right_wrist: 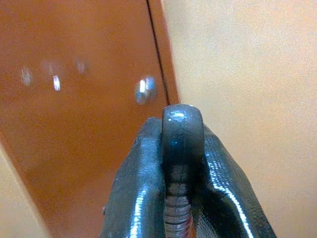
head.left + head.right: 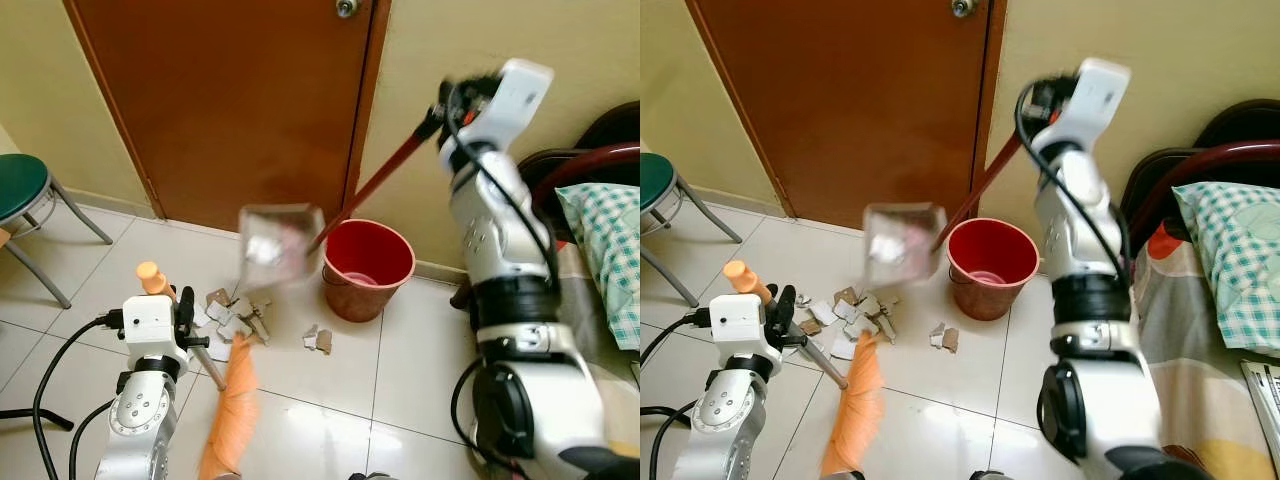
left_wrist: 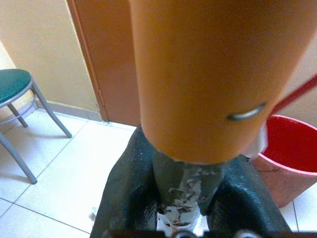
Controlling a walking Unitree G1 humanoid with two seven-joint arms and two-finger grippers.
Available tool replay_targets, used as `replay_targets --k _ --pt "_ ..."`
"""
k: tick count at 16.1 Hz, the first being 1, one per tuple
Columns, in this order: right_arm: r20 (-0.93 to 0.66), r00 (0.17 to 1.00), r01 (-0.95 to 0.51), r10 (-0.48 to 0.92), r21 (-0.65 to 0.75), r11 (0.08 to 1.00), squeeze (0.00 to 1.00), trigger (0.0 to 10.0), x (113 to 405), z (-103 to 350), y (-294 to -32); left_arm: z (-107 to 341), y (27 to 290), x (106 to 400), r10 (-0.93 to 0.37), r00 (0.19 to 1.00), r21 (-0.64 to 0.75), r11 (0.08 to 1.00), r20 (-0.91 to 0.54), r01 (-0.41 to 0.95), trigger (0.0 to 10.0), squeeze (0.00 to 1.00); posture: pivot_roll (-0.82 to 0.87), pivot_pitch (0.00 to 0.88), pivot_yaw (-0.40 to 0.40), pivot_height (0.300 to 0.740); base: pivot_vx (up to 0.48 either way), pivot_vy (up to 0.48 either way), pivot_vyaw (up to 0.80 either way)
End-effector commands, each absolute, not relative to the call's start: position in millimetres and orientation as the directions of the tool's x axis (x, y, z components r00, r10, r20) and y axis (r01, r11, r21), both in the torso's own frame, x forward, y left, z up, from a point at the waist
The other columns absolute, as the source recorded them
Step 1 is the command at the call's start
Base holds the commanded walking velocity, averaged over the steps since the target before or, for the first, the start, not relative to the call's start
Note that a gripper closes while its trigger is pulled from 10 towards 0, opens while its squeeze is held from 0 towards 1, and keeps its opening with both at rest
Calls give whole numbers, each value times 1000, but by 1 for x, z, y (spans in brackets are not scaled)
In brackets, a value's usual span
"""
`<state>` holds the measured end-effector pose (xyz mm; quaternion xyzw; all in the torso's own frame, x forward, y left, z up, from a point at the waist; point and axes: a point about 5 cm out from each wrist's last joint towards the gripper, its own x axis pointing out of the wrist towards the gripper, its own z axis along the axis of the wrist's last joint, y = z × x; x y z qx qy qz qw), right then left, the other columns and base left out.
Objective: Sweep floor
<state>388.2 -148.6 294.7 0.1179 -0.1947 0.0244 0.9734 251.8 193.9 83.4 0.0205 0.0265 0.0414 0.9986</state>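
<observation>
In the lower left of the head views, the left gripper is pinched on the grey stick of an orange-bristled broom. The stick's orange cap stands just above the wrist, and the brush head rests on the pale tiled floor at bottom centre. The left wrist view shows the black fingers pressed against that stick.

In the upper right, the right gripper is clamped round the black end of a long red handle, its fingers tight on either side. The handle slopes down to a shiny metal dustpan, blurred and lifted off the floor, just beside the rim of the round red plastic bucket in front of the brown door.

The sweeping looks partly done. A heap of torn grey-brown cardboard scraps is gathered just above the bristles, with a stray pair near the bucket's foot. These remain to be collected. Whether the raised pan carries anything I cannot tell.
</observation>
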Motion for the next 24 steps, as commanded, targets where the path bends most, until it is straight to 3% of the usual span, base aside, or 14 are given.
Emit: replay_targets --k 1,7,11,14,24 --pt "501 865 -81 -34 206 975 0 10000 383 322 -156 75 191 249 75 993 39 997 -96 -72 10000 0 63 133 -37 740 0 0 0" --pt "585 810 -19 -28 74 997 0 10000 379 339 -160 73 187 248 61 993 30 998 -102 -59 10000 0 59 136 -39 740 0 0 0" --pt "629 776 9 53 -95 995 0 10000 377 336 -151 75 183 250 45 994 21 999 -98 -43 10000 0 58 137 -37 740 0 0 0" --pt "630 774 21 63 -124 992 0 10000 378 331 -147 75 182 250 40 995 21 999 -96 -39 10000 0 60 138 -37 740 0 0 0" --pt "632 728 25 268 -415 910 0 10000 370 306 -120 74 180 250 34 995 18 999 -97 -32 10000 0 60 140 -40 740 0 0 0"
